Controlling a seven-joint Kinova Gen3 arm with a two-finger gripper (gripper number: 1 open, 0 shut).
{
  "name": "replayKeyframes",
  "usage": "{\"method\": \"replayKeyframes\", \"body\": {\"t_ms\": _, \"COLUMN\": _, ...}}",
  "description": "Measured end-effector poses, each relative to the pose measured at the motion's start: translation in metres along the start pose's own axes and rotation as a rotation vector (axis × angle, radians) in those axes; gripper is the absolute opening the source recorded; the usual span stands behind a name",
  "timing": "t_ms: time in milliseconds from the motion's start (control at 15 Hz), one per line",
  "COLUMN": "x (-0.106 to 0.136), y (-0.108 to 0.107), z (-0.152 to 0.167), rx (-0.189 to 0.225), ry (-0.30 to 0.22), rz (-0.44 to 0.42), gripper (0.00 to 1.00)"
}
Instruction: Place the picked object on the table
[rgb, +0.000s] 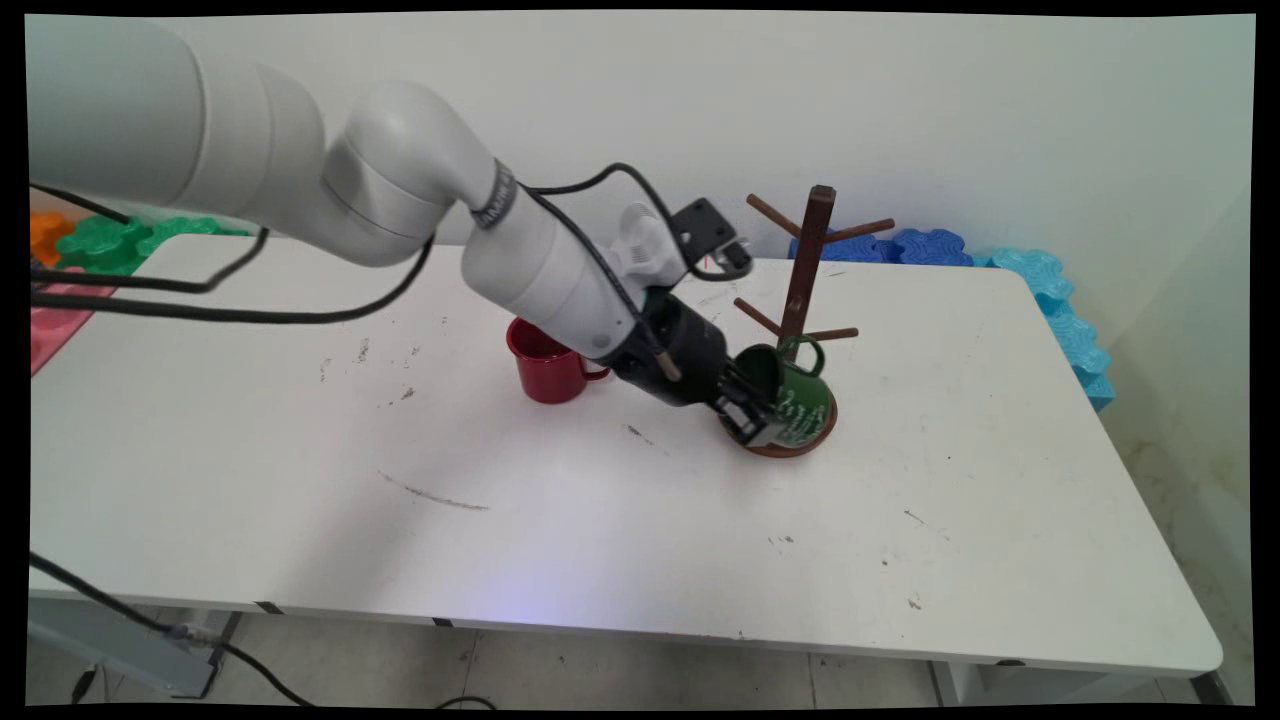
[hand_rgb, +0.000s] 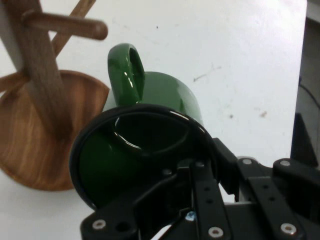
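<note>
My gripper (rgb: 752, 412) is shut on the rim of a green mug (rgb: 797, 393), with one finger inside it and the other outside. The mug is tilted on its side, its mouth facing the hand, right over the round base (rgb: 800, 447) of a brown wooden mug tree (rgb: 806, 268). The mug's handle (rgb: 803, 348) points up beside the post, under the lowest pegs. In the hand view the green mug (hand_rgb: 155, 110) fills the middle, handle (hand_rgb: 126, 70) up, with the tree's post (hand_rgb: 42, 85) and base (hand_rgb: 30, 150) to its left. A red mug (rgb: 545, 364) stands upright to the arm's left.
Blue foam tiles (rgb: 930, 245) lie behind the table at the back right and run down its right side. Green and orange foam tiles (rgb: 110, 240) lie at the back left. The white table (rgb: 600, 520) has scuff marks; black cables hang from the arm.
</note>
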Motion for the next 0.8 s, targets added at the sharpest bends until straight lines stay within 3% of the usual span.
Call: {"method": "replayKeyframes", "body": {"t_ms": 800, "x": -0.036, "y": -0.024, "z": -0.057, "rx": -0.002, "ry": -0.104, "rz": 0.202, "gripper": 0.00}}
